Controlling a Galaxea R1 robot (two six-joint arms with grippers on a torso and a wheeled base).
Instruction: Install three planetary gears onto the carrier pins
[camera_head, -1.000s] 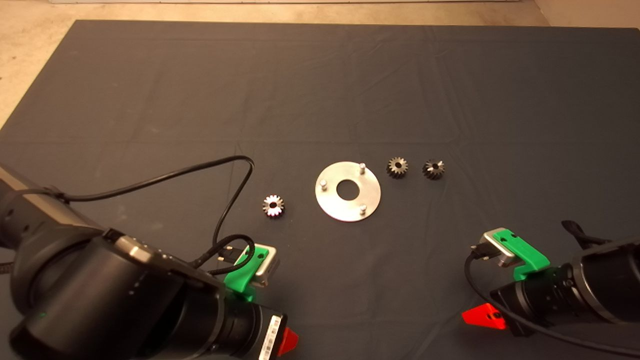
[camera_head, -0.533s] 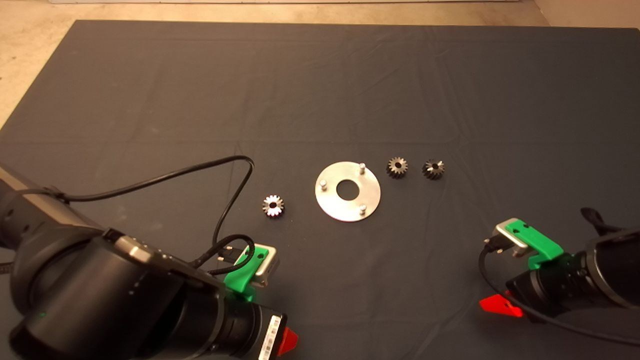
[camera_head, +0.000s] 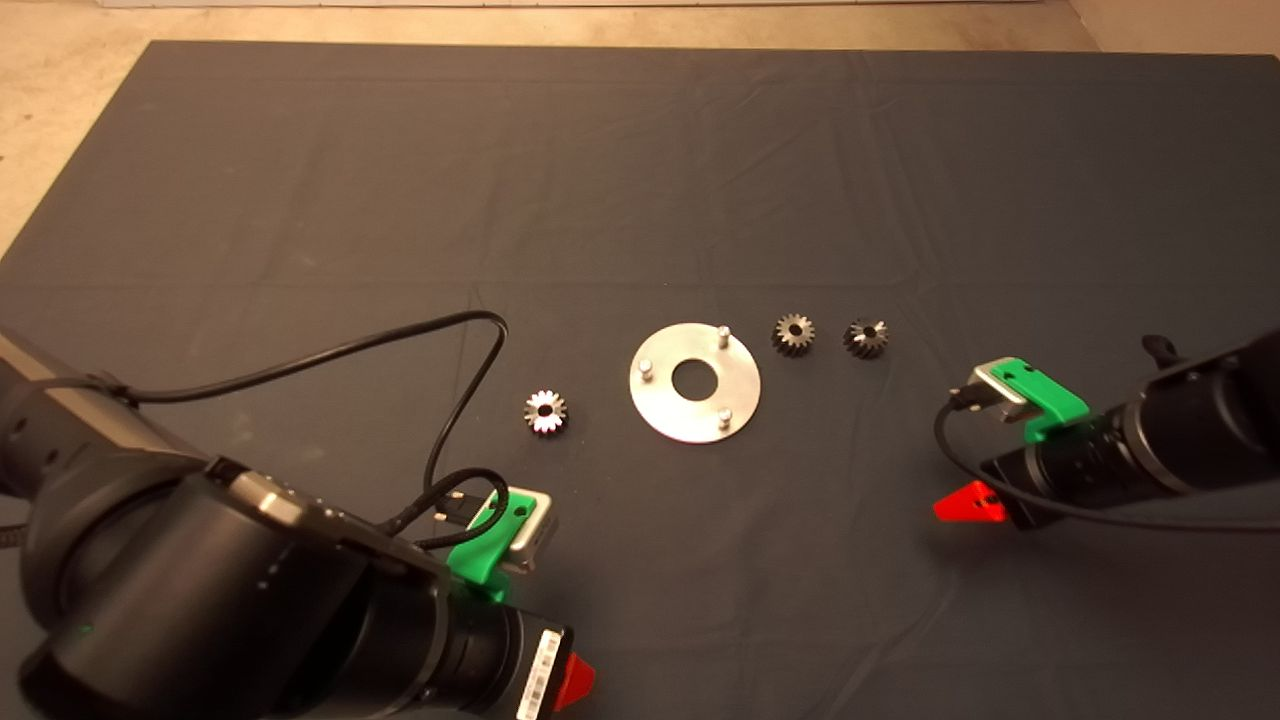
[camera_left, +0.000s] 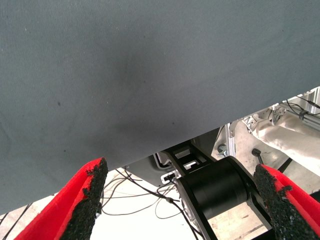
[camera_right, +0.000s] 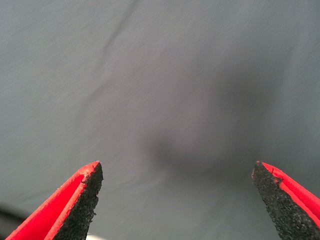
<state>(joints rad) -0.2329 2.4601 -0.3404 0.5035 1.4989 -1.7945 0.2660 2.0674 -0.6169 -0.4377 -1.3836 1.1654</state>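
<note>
Three gears lie loose on the surface (camera_head: 300, 150) — one (camera_head: 545, 411) left of the disc (camera_head: 660, 410), two (camera_head: 793, 334) (camera_head: 866, 338) right. Pins (camera_head: 724, 333) bare. Right end effector (camera_right: 177, 197) spread, near the right pair — left end effector (camera_left: 180, 200) spread, parked.

A: What is the round disc (camera_head: 695, 382)?
B: Smooth, shiny metal, like its pins (camera_head: 646, 368). The gears (camera_head: 793, 333) are darker metal with shiny faces.
A: And the mat (camera_head: 640, 170)?
B: Matt, wrinkly cloth. The finger pads (camera_right: 85, 205) look rough.

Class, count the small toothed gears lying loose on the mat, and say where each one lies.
3. One gear lies left of the disc; two lie side by side right of it. None seems hidden.
</note>
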